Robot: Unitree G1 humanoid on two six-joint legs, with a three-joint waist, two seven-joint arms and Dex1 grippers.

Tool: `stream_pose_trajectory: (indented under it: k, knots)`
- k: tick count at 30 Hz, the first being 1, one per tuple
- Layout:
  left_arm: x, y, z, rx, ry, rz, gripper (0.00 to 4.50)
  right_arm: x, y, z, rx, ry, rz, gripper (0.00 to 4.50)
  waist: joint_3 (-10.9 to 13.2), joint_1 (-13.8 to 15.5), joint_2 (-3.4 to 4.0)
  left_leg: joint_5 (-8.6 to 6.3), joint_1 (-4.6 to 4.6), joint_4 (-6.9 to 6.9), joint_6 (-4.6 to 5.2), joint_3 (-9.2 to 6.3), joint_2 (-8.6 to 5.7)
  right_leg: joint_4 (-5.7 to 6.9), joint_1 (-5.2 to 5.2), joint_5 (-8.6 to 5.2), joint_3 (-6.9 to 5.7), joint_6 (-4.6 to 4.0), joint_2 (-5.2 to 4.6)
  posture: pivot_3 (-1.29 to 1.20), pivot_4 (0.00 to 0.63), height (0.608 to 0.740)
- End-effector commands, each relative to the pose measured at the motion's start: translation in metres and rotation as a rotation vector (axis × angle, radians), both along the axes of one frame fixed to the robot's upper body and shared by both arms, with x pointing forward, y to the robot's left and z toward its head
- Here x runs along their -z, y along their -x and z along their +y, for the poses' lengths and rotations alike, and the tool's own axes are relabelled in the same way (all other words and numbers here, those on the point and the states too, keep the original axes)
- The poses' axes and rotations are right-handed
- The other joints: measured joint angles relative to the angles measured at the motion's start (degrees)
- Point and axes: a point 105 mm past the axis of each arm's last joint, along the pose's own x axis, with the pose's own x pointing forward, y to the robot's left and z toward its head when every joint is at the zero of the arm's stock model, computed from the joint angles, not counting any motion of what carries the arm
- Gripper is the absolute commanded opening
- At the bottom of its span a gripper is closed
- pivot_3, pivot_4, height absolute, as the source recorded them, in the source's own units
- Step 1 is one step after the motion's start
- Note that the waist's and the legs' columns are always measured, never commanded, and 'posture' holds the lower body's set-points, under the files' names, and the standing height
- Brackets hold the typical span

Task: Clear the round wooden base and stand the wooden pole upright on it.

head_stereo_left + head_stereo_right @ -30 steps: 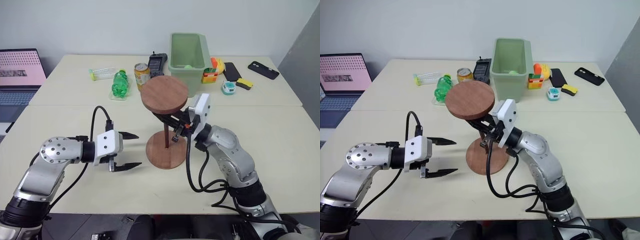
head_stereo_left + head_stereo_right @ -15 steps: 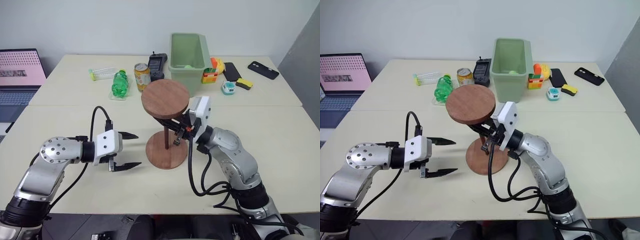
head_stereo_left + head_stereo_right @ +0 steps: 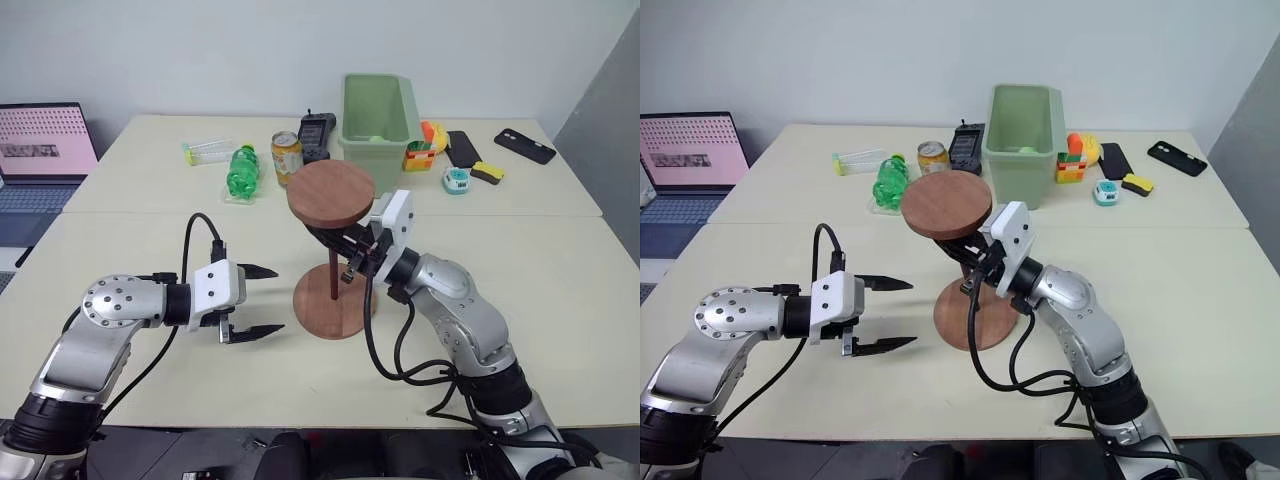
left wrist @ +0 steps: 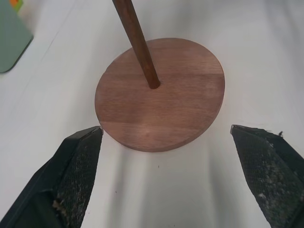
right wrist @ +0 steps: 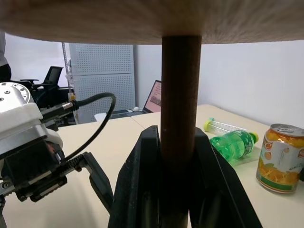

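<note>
**Reddish wood on a cream table**

The round wooden base point(image 3: 332, 306) is reddish-brown with visible grain, and the wooden pole point(image 3: 332, 268) is a darker reddish-brown, its top disc matching the base. The table point(image 3: 560, 290) is pale cream. The bin point(image 3: 377, 102) is light green. The plastic bottle point(image 3: 240, 170) is bright green; the can point(image 3: 287, 156) is orange and yellow with a silver top. The toy blocks point(image 3: 420, 150) are orange, yellow, green and red. The laptop screen point(image 3: 45, 140) is pink with rows of dark marks. The left gripper point(image 3: 258, 299) and right gripper point(image 3: 340, 247) have black fingers on white housings, with silver arms and black cables.
</note>
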Motion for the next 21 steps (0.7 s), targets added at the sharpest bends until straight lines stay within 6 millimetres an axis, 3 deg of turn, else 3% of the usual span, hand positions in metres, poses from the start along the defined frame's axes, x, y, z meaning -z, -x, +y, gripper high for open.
stream_pose_trajectory:
  k: [1,9,11,21]
  knots:
    - [-0.006,0.001,-0.003,0.010,0.019,-0.025,4.50,0.064,-0.014,-0.014,0.075,0.156,0.215,0.27,-0.1,0.1,-0.01,0.00,0.00,0.00,0.00,0.00,-0.01,0.00,0.00,0.00,0.00,0.00,0.00,0.00,0.150,0.740]
    - [-0.004,0.002,-0.003,0.010,0.019,-0.024,4.50,0.046,-0.009,-0.004,0.030,0.132,0.168,0.27,-0.2,0.4,0.01,0.00,-0.01,0.00,0.00,0.00,0.00,-0.01,0.00,0.00,0.01,0.00,-0.01,0.00,0.150,0.740]
    - [-0.004,0.002,-0.003,0.012,0.017,-0.023,4.50,0.042,-0.008,-0.003,0.019,0.124,0.159,1.00,-0.2,0.4,0.01,0.00,-0.01,0.00,0.00,0.01,0.00,-0.01,-0.01,0.00,0.02,0.00,-0.01,0.00,0.150,0.740]
    - [-0.002,0.002,0.003,0.005,0.038,-0.015,4.50,0.041,0.004,-0.007,-0.049,0.179,0.138,3.28,0.3,0.4,0.10,0.01,-1.04,0.05,-0.02,0.02,0.07,0.06,-1.08,0.01,0.02,0.00,-0.05,0.00,0.150,0.740]
